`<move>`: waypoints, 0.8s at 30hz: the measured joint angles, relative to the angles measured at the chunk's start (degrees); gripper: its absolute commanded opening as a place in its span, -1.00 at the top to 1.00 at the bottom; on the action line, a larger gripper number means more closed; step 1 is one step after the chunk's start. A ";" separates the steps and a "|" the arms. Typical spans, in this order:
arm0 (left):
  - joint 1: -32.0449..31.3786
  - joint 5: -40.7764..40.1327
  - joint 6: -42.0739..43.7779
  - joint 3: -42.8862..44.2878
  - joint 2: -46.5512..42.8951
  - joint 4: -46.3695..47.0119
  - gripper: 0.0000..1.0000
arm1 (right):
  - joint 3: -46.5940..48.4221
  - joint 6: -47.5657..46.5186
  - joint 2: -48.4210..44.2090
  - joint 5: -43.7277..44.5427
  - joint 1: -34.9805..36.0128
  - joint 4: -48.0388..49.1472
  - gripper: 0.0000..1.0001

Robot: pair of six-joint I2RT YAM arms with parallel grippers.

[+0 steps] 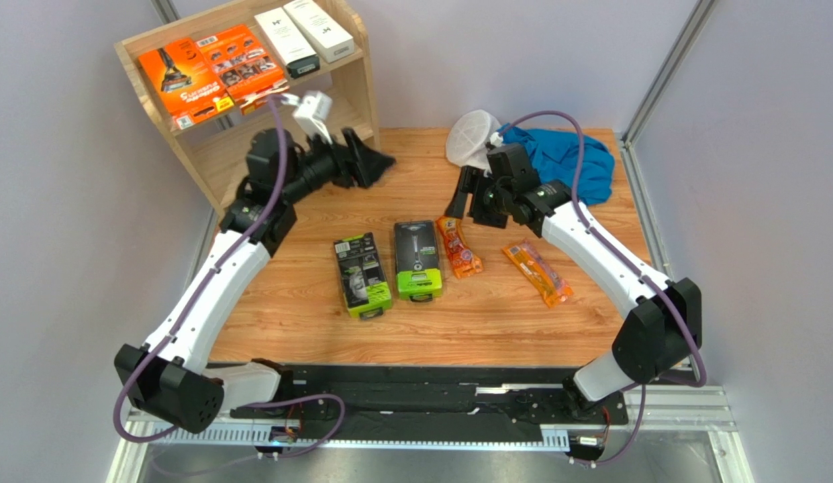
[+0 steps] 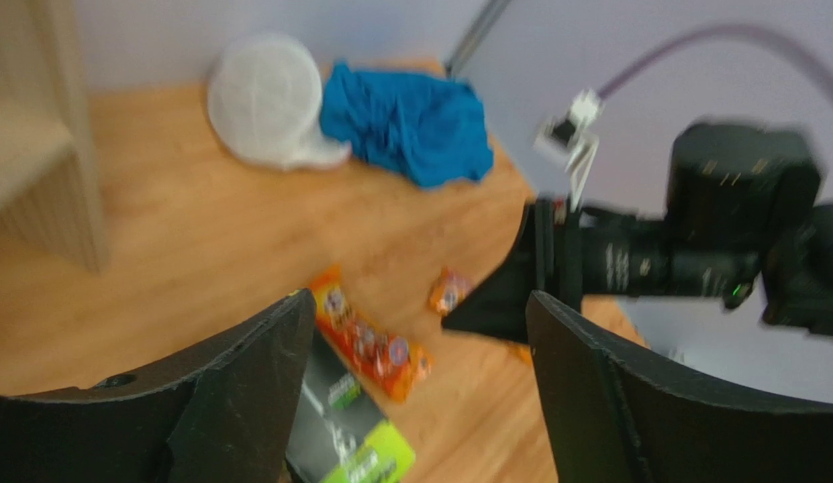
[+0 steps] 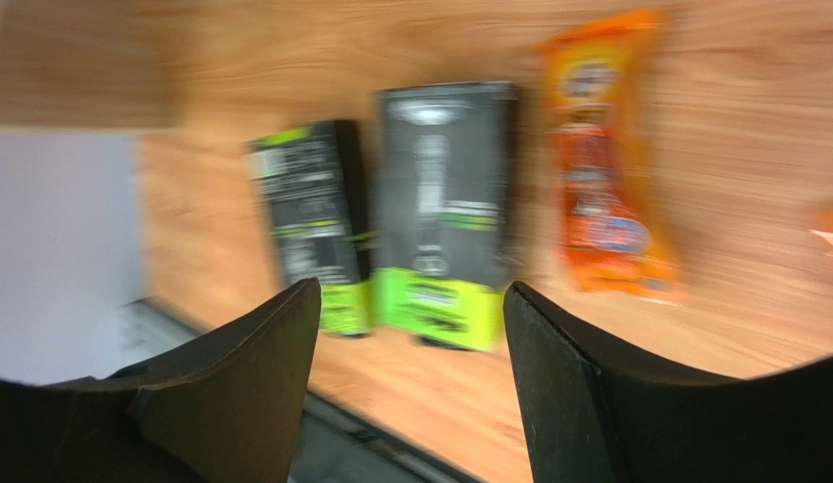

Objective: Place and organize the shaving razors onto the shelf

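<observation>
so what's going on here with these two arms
The arms are putting razor packs on the shelf. Its top tier holds two flat orange packs and two white boxes. Two black-and-green packs and two small orange packets lie on the table. The left gripper is open and empty beside the shelf. The right gripper is open and empty over the table, near one orange packet.
</observation>
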 measured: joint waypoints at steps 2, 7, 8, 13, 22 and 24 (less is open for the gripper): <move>-2.60 0.42 0.55 -4.79 -0.46 -2.62 -0.98 | 0.04 -3.76 -0.31 6.71 0.00 -4.68 -0.48; -7.26 1.29 0.39 -15.78 -2.03 -6.27 -0.98 | 0.02 -10.01 -0.24 18.45 -0.11 -12.37 -0.50; -7.54 1.40 0.24 -17.33 -2.45 -6.69 -0.98 | 0.02 -10.64 -0.15 19.80 -0.11 -13.14 -0.50; -8.02 1.99 -1.25 -23.98 -5.57 -6.62 -0.98 | -0.24 -12.94 1.86 20.83 -0.39 -14.19 -0.48; -9.77 2.62 -3.54 -28.33 -7.32 -4.61 -0.98 | 2.36 -14.27 13.64 14.32 -0.42 -11.21 -0.40; -9.77 2.64 -3.87 -28.70 -7.37 -4.50 -0.98 | 4.13 -14.51 16.92 11.98 -0.42 -10.19 -0.38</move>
